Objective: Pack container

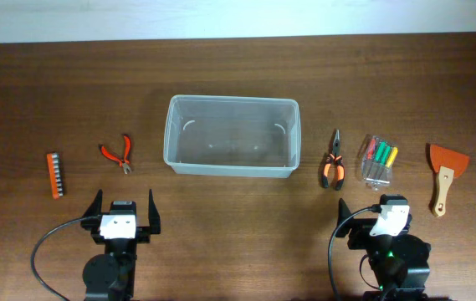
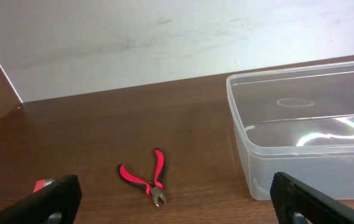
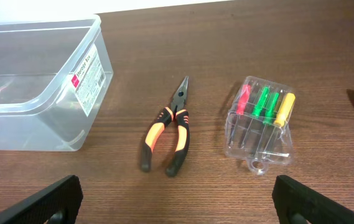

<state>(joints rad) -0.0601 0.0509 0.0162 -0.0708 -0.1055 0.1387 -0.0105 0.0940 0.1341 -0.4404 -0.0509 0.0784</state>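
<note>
The large clear plastic container (image 1: 231, 135) stands empty at the table's middle; it also shows in the left wrist view (image 2: 307, 130) and the right wrist view (image 3: 37, 87). Red-handled cutters (image 1: 118, 154) (image 2: 147, 177) lie to its left. An orange bit holder (image 1: 54, 174) lies further left. Orange-and-black long-nose pliers (image 1: 332, 162) (image 3: 169, 132), a small clear case of coloured screwdrivers (image 1: 377, 159) (image 3: 260, 122) and an orange scraper with a wooden handle (image 1: 444, 176) lie to its right. My left gripper (image 1: 122, 205) (image 2: 177, 214) and right gripper (image 1: 370, 209) (image 3: 177, 214) are open and empty, near the front edge.
The table is dark brown wood (image 1: 238, 75). A pale wall runs along its far edge (image 2: 164, 37). The tools lie in a row level with the container, in front of both arms.
</note>
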